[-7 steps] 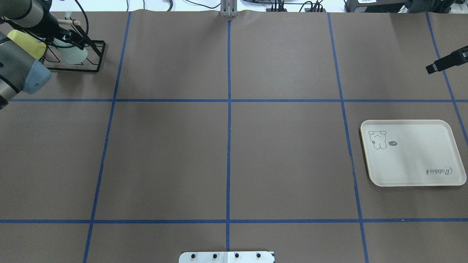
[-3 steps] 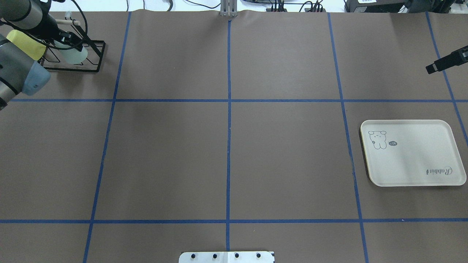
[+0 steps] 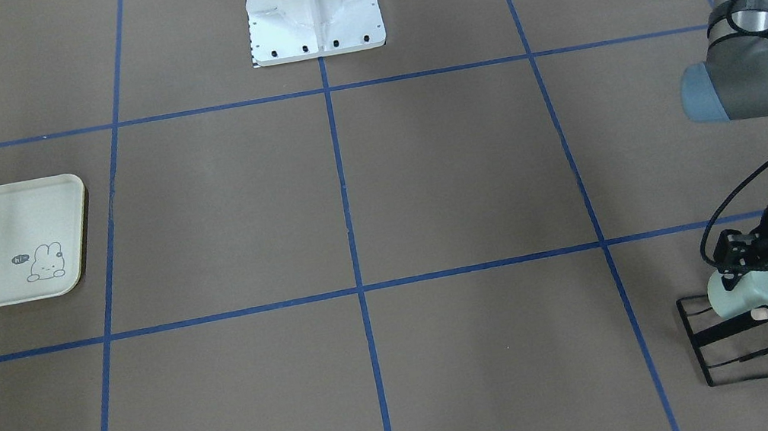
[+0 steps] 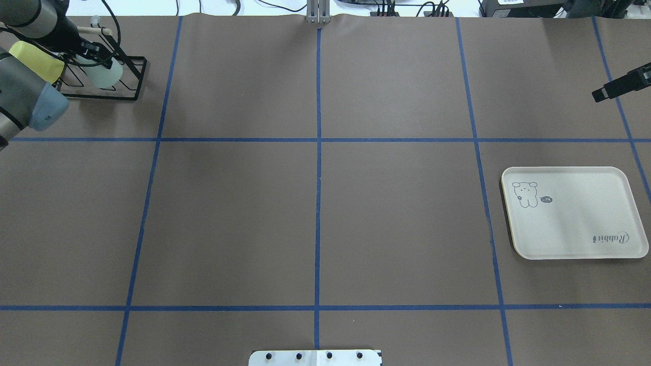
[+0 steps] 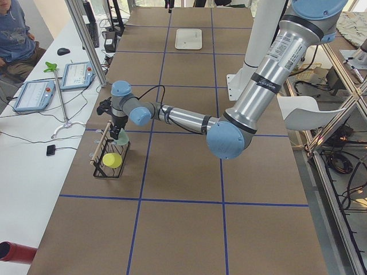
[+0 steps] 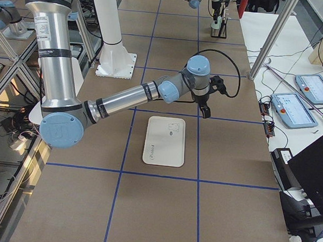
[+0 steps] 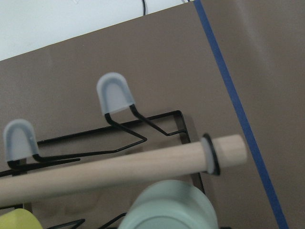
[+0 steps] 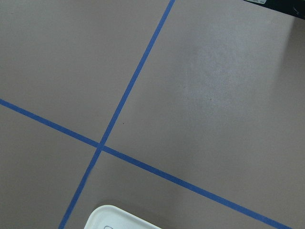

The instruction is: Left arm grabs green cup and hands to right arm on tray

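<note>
The green cup (image 4: 108, 76) lies tilted on a black wire rack (image 4: 133, 96) at the table's far left corner. My left gripper (image 4: 94, 52) is down on it, its black fingers (image 3: 732, 280) closed around the cup (image 3: 751, 292). In the left wrist view only the cup's round end (image 7: 167, 210) shows, under the rack's wooden bar (image 7: 119, 167). The cream tray (image 4: 574, 213) lies empty at the right. My right gripper (image 4: 600, 95) hangs above the table beyond the tray, its fingers open, holding nothing.
A yellow-green cup (image 4: 35, 60) sits on the same rack, close beside the green one. Two free capped pegs (image 7: 116, 93) stand on the rack. The robot's white base (image 3: 312, 3) is at the near middle edge. An operator (image 5: 14, 34) sits past the table's far side.
My left arm has come down slightly, and the green cup has shifted and tilted a little with the gripper. The right arm and the tray have not moved.
</note>
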Robot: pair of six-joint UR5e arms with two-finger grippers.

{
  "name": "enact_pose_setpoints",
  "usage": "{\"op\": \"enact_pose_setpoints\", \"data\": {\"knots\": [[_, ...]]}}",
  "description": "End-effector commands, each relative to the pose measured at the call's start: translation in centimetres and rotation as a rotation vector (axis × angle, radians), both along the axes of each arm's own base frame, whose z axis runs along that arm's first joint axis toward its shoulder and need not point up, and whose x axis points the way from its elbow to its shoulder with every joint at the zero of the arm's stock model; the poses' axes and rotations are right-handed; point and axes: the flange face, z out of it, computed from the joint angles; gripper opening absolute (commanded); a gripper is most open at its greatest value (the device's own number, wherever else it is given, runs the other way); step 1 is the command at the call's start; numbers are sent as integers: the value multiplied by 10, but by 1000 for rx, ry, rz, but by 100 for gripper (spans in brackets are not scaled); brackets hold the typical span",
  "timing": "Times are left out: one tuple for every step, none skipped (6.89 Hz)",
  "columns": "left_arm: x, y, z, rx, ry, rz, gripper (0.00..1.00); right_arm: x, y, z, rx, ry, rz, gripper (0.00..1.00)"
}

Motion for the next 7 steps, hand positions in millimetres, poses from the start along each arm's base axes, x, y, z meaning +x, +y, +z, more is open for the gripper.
{"op": "enact_pose_setpoints", "data": {"knots": [[-16,-2,-19,30,14,-23,0,0,0,-1,2,-1,0,100],[-33,-1,-26,43,23,-41,0,0,0,0,0,1,-1,100],[-50,7,-31,54,32,-55,0,-1,-2,-3,5,-1,0,100],[-61,19,-36,71,40,-64,0,-1,-3,-4,6,-2,0,100],[-72,29,-43,82,48,-72,0,-1,-4,-5,8,-1,1,100],[-77,49,-68,67,74,-49,0,-1,-4,-6,6,-2,4,100],[-88,66,-103,51,73,-54,0,-1,-5,-9,1,-7,12,100]]}}
